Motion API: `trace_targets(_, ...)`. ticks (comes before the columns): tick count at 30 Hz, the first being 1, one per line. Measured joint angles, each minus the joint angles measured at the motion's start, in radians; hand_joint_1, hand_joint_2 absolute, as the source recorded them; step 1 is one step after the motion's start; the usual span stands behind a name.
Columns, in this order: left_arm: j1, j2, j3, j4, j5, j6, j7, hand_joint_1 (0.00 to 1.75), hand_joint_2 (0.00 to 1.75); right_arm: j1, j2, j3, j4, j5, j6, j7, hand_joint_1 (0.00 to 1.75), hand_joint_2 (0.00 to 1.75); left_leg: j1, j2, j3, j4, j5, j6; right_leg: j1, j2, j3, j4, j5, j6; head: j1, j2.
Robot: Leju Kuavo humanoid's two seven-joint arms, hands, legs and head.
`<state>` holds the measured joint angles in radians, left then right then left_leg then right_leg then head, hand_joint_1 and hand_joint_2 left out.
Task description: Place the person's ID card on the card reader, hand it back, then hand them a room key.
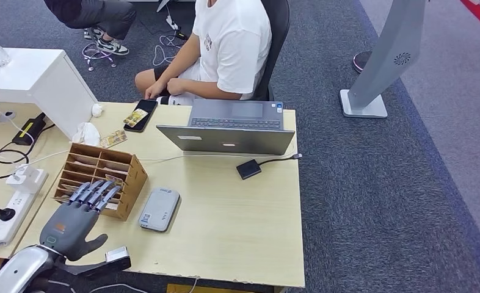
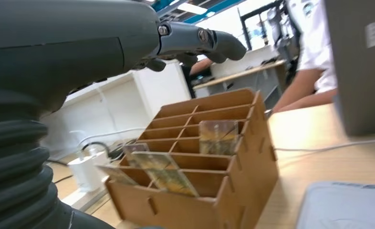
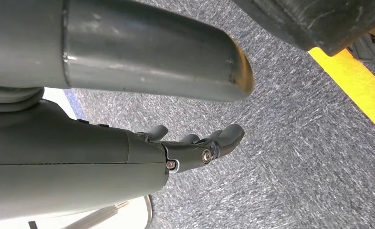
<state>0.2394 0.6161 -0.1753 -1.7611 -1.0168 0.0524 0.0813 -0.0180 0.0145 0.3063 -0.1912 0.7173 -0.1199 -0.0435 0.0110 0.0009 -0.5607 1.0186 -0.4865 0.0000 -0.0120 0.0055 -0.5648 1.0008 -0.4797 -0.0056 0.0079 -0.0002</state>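
The cards (image 2: pixel 217 137) stand in the slots of the wooden rack (image 1: pixel 101 178) on the worktop (image 1: pixel 237 220), with the grey reader (image 1: pixel 159 209) lying flat just beside the rack, and another card (image 1: pixel 113 139) lying flat behind it near a phone (image 1: pixel 140 115). The left hand (image 1: pixel 79 218) hovers over the rack's near edge, fingers spread and holding nothing. The right hand (image 3: pixel 195 145) hangs over the carpet, fingers loosely apart and empty, while a person (image 1: pixel 225 49) sits behind the laptop (image 1: pixel 231 127).
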Motion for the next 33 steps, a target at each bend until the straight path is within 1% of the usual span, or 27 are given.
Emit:
trace_targets(6,0.013,0.001,0.042,0.013,0.025,-0.003,0.006,0.00,1.75,-0.001,0.000,-0.001,0.000,0.005,0.005,0.002,0.00,0.00,0.000,0.000,0.000,0.000,0.000,0.000,0.000,0.000,0.000,0.000,0.000,0.000,0.000,0.000)
trace_targets(11,0.012,-0.004,0.076,0.058,0.031,-0.020,0.011,0.00,1.75,-0.004,0.000,-0.001,0.000,0.017,0.009,0.009,0.00,0.00,0.000,0.000,0.000,0.000,0.000,0.000,0.000,0.000,0.000,0.000,0.000,0.000,0.000,0.000)
trace_targets(16,0.006,-0.010,0.088,0.088,0.026,-0.023,0.010,0.00,1.75,-0.007,0.000,-0.001,0.000,0.020,0.013,0.010,0.00,0.00,0.000,0.000,0.000,0.000,0.000,0.000,0.000,0.000,0.000,0.000,0.000,0.000,0.000,0.000)
trace_targets(28,-0.081,-0.054,0.088,0.142,-0.003,-0.032,0.002,0.00,1.75,-0.014,0.000,-0.001,-0.001,0.036,0.023,0.017,0.00,0.00,0.000,0.000,0.000,0.000,0.001,-0.001,0.000,-0.001,0.000,0.000,0.000,0.000,0.000,0.000)
trace_targets(33,-0.106,-0.068,0.087,0.156,-0.005,-0.038,-0.001,0.00,1.75,-0.016,0.000,-0.001,-0.001,0.038,0.023,0.019,0.00,0.00,0.000,0.000,0.000,0.000,0.001,-0.001,0.000,-0.001,0.000,0.000,0.000,0.000,0.000,0.000)
